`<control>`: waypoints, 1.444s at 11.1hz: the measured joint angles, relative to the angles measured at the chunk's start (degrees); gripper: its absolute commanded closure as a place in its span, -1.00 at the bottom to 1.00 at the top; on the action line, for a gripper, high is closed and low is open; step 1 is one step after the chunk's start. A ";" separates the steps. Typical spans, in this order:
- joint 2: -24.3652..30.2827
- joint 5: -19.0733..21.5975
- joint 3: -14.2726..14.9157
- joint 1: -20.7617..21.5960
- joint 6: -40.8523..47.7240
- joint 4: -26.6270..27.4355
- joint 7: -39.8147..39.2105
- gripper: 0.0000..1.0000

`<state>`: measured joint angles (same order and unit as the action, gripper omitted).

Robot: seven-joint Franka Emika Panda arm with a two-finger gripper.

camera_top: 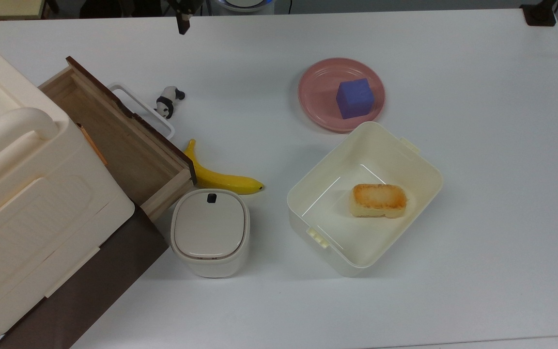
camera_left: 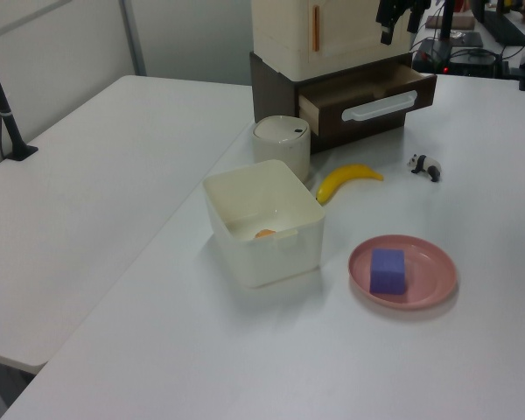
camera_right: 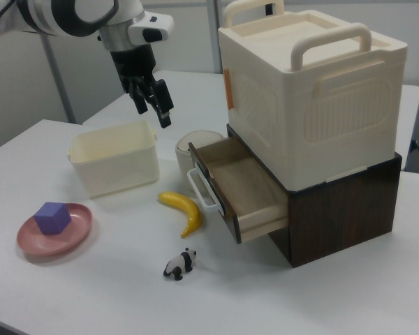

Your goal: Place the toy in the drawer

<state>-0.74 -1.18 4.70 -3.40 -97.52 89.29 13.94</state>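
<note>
Lying on table, toy (camera_right: 179, 264), gripper (camera_right: 152, 110) well above, jaws parted.

Raised high above the table (camera_right: 70, 293), well clear of it. Gripper (camera_right: 152, 105) pointing downward from a white wrist, dark fingers (camera_right: 163, 109) spread apart with nothing between. Arm reaching in from the right view's upper left.
</note>
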 measured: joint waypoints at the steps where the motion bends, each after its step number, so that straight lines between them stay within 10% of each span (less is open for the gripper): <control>1: 0.00 -0.08 0.10 -0.13 0.08 0.00 -0.64 -1.00; 4: 0.02 -2.41 -0.15 -0.06 7.42 -0.71 -4.21 -1.00; 8: -0.01 -2.42 -0.21 -0.06 12.01 -1.26 -7.10 0.74; 16: -0.21 3.03 0.10 -0.27 17.01 -1.14 -16.74 1.00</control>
<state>-0.95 1.86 4.81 -3.67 -80.50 88.15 -2.79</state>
